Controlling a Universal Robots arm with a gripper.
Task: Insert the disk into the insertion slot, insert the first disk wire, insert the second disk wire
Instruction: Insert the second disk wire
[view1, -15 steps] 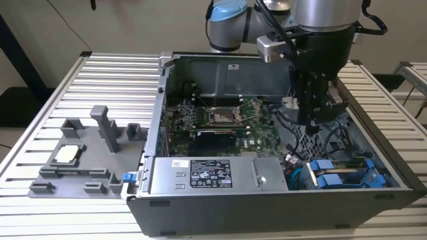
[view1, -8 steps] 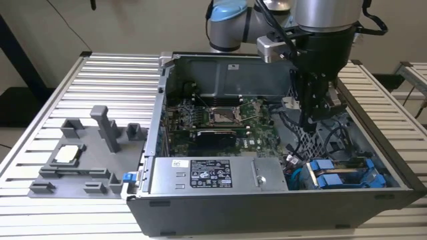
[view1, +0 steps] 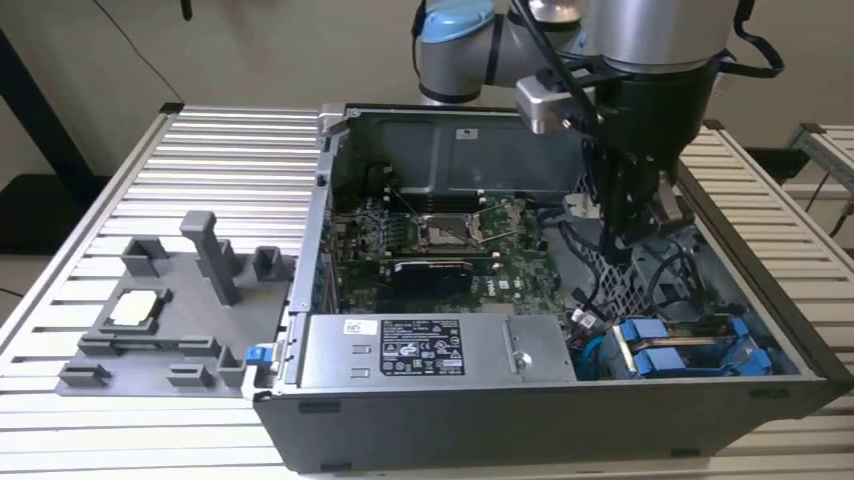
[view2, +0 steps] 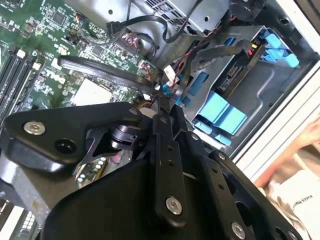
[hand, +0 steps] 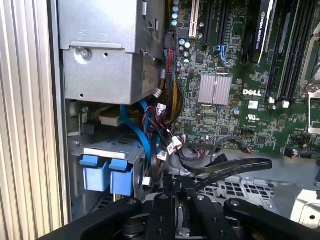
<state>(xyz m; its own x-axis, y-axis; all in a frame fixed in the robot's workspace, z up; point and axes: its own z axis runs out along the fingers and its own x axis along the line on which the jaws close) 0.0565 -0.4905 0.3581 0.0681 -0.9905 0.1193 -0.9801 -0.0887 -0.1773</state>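
The disk (view1: 667, 356), in its bright blue carrier, sits in the insertion slot of the dark grey drive cage (view1: 750, 338) at the case's front corner on the exterior view's right. Its blue tabs (view2: 220, 112) (hand: 105, 172) face out in both wrist views. My gripper (view1: 617, 245) hangs inside the open case, above and behind the cage. In both wrist views its fingers meet at the tips (view2: 161, 97) (hand: 176, 192). A flat black wire (view2: 100, 67) (hand: 235, 166) arcs over the board and ends at those tips, so the gripper looks shut on its end.
The green motherboard (view1: 427, 240) covers the left and middle of the case floor in the exterior view. The grey power-supply box (view1: 427, 345) lies along the front wall beside the cage. A bundle of loose coloured wires (hand: 160, 125) crowds the gap between them. A grey fixture block (view1: 174, 310) stands on the slatted table at the exterior view's left.
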